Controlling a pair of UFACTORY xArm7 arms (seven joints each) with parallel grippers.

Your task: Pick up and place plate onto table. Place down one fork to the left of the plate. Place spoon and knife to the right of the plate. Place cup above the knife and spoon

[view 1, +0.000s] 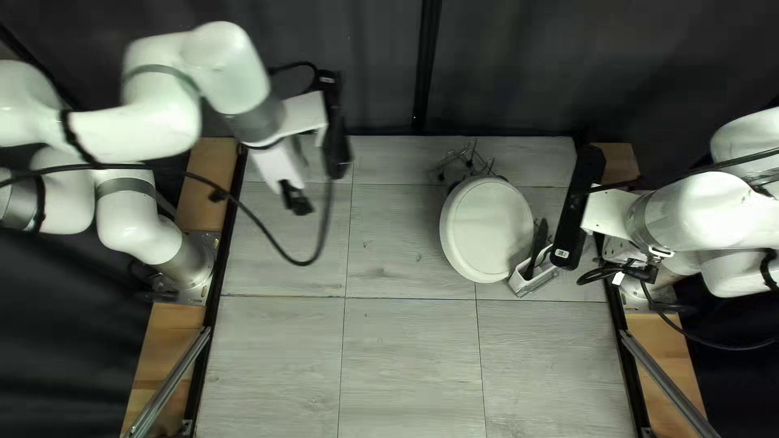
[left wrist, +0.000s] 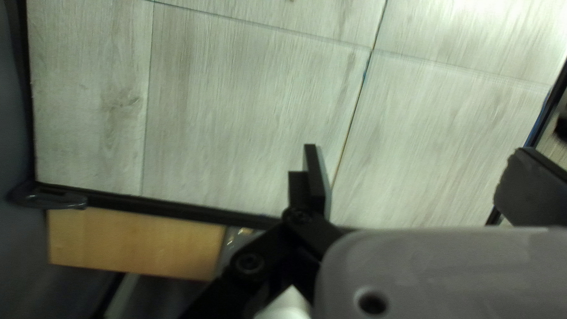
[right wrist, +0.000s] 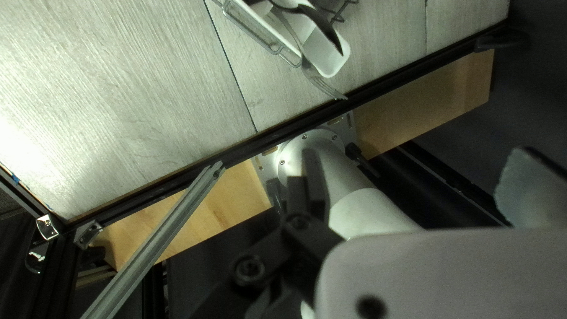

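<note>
Across the pale plank table (view 1: 414,365), reaching in from the left edge with the left arm (view 1: 146,134), bent and raised, its wrist over the far left part. At the opposite edge, holding the right arm (view 1: 698,211) folded in near its own base. With the left gripper (view 1: 297,201), pointing down above the planks, released, fingers (left wrist: 317,177) spread apart. With the right gripper (view 1: 639,272), hanging down over the table's right edge, released too, fingers wide. Right of centre in the top left view, the round white plate (view 1: 485,229), beside and partly over a wire rack (view 1: 462,162); hard to tell its exact support. Just beside the plate, toward the right arm, a white cutlery holder (view 1: 523,284) with a dark utensil (view 1: 539,239) upright or leaning inside. Over the holder's side, tines out, a metal fork (right wrist: 319,81).
</note>
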